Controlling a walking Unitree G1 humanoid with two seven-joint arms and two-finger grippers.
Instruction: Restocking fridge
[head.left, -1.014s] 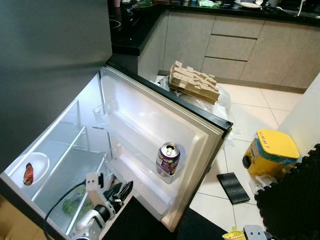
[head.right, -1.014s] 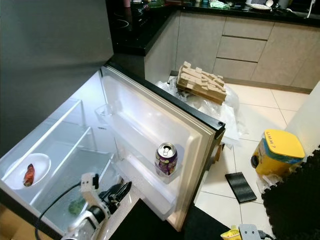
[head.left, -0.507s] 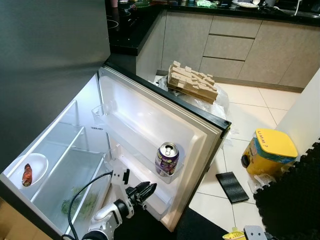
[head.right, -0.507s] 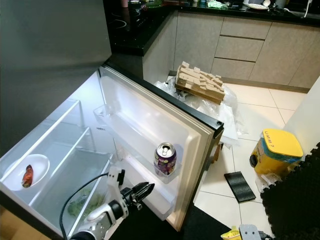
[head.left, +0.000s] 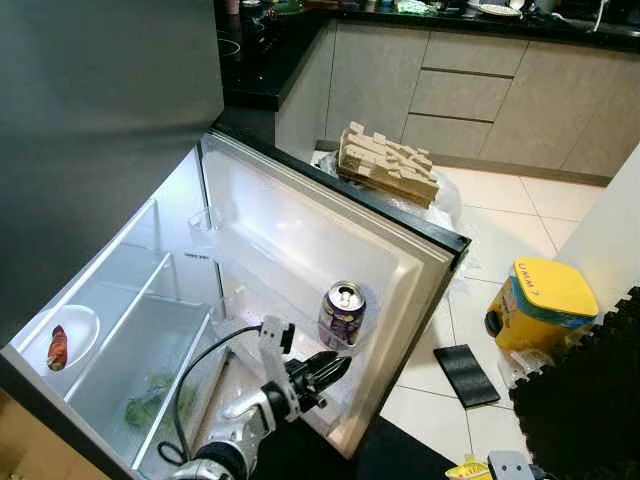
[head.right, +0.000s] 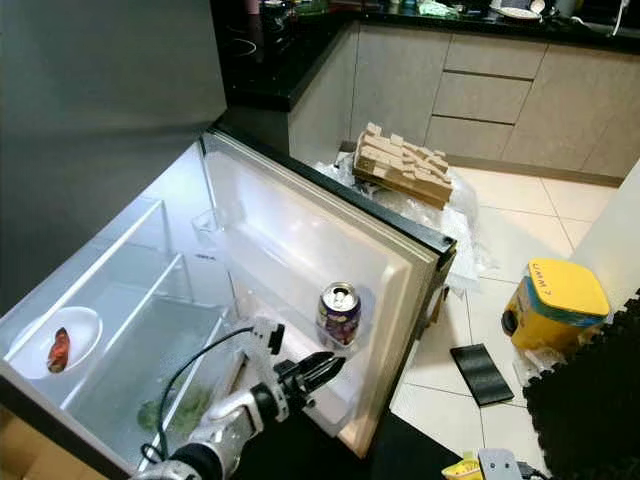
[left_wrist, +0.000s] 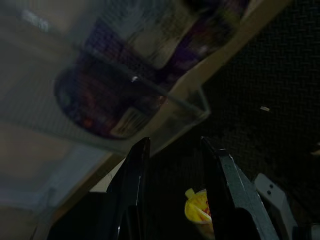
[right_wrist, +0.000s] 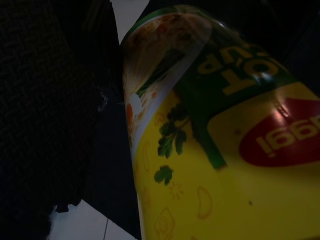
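A purple drink can (head.left: 342, 313) stands upright in the upper shelf of the open fridge door (head.left: 290, 230). My left gripper (head.left: 338, 363) hovers just below and in front of that shelf, open and empty. In the left wrist view the can (left_wrist: 125, 95) shows through the clear shelf wall above the left gripper (left_wrist: 175, 142). A yellow and green Maggi soup cup (right_wrist: 220, 150) sits very close to the right wrist camera, with my right gripper shut on it. The cup's top (head.left: 468, 469) peeks in at the bottom edge beside the grey right wrist (head.left: 507, 465).
Inside the fridge, a white plate (head.left: 80, 325) holds a red item, and greens (head.left: 150, 402) lie in the drawer. A cardboard stack (head.left: 388, 165) sits behind the door. On the floor are a yellow bin (head.left: 540, 305), a flat black object (head.left: 465, 375) and a black mat (head.left: 585, 400).
My left gripper has swung right, from in front of the fridge drawer to just under the door shelf with the can. The can has stayed in place.
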